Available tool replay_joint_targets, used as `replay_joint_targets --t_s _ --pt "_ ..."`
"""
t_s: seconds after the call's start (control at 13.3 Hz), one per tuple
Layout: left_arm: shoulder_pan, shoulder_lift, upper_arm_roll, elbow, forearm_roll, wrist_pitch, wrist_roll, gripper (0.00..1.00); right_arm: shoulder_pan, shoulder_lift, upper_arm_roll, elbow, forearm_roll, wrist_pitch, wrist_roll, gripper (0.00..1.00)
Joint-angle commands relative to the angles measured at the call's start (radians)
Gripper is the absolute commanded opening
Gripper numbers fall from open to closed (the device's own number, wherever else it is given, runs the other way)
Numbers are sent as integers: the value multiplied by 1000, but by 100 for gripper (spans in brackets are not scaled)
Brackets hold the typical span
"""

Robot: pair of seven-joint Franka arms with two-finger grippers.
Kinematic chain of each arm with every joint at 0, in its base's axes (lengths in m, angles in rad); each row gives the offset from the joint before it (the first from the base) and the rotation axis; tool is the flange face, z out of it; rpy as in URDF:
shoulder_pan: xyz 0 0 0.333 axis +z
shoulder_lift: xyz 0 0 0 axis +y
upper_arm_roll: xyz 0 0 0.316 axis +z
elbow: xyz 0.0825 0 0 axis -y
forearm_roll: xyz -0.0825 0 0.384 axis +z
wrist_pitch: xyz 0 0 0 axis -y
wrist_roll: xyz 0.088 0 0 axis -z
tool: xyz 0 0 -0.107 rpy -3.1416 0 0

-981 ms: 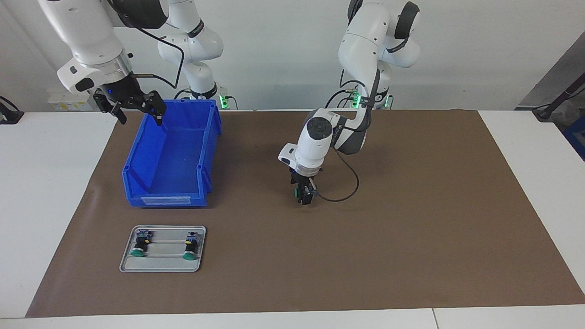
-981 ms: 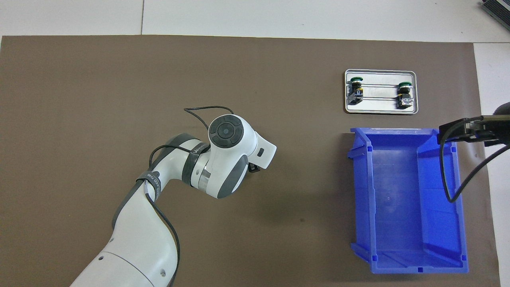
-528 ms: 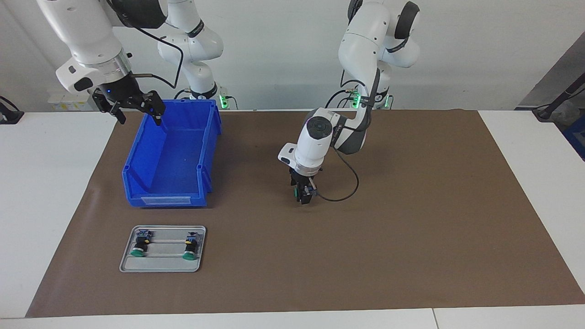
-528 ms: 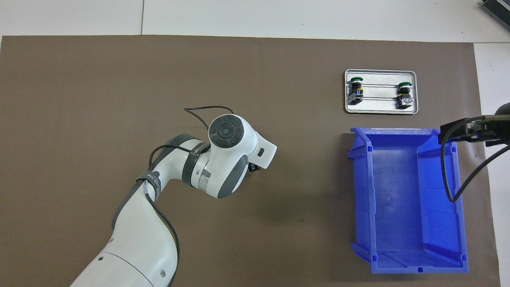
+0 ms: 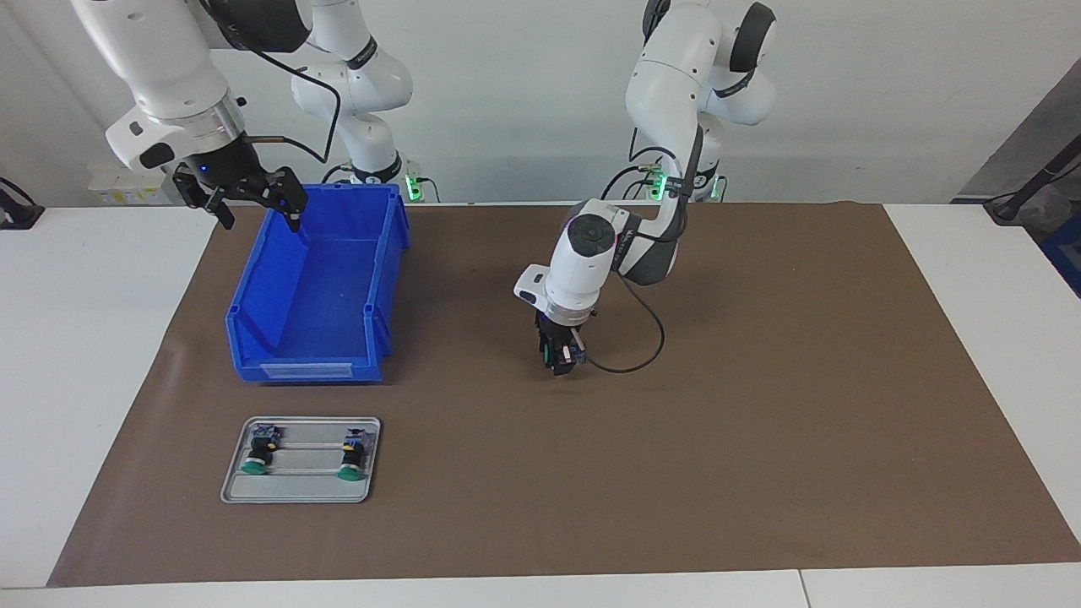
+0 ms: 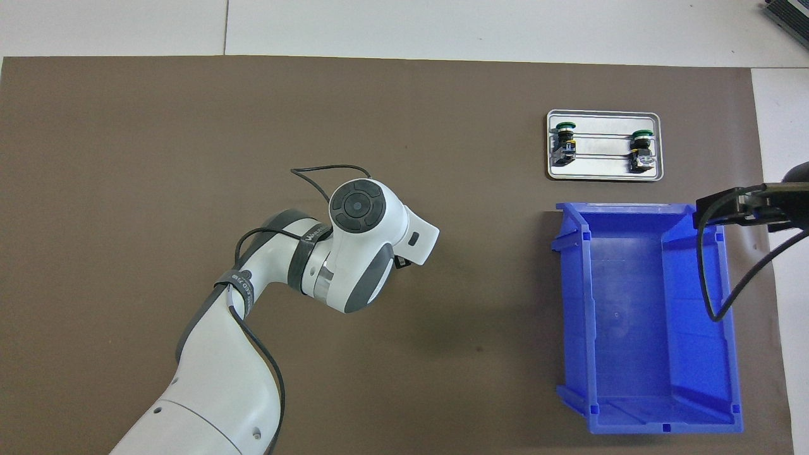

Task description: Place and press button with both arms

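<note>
Facing view: left gripper [image 5: 558,359] is clenching the button [image 5: 561,358] well away from the blue bin [image 5: 317,291], likely for placing; right gripper [image 5: 253,198], fingers spread, is waiting over the bin.

Tray [image 5: 300,490] with two switches [image 5: 256,454], farther from the robots than bin [image 5: 312,338]

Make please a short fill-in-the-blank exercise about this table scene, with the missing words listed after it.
1. The left gripper is low over the brown ___.
2. The right gripper, fingers apart, is at the rim of the ___ bin.
3. The metal tray holds ___ green-capped buttons.
4. The inside of the bin is ___.

Missing words: mat; blue; two; empty
</note>
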Motion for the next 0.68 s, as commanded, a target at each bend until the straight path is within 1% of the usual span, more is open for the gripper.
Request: replay_joint_targets --t_s 0.0,0.23,0.45,0.6 --pt "12 16 11 -1 -14 38 19 10 -8 -9 6 0 14 -8 -23 100" --pt "34 9 9 3 -18 44 37 10 -17 -10 6 1 14 -8 -23 100" --pt "86 -5 -9 23 -21 31 59 10 -19 -13 6 0 14 -15 -23 100" --pt "123 -37 -18 26 -89 28 101 10 -19 -13 6 -2 14 -14 -23 100"
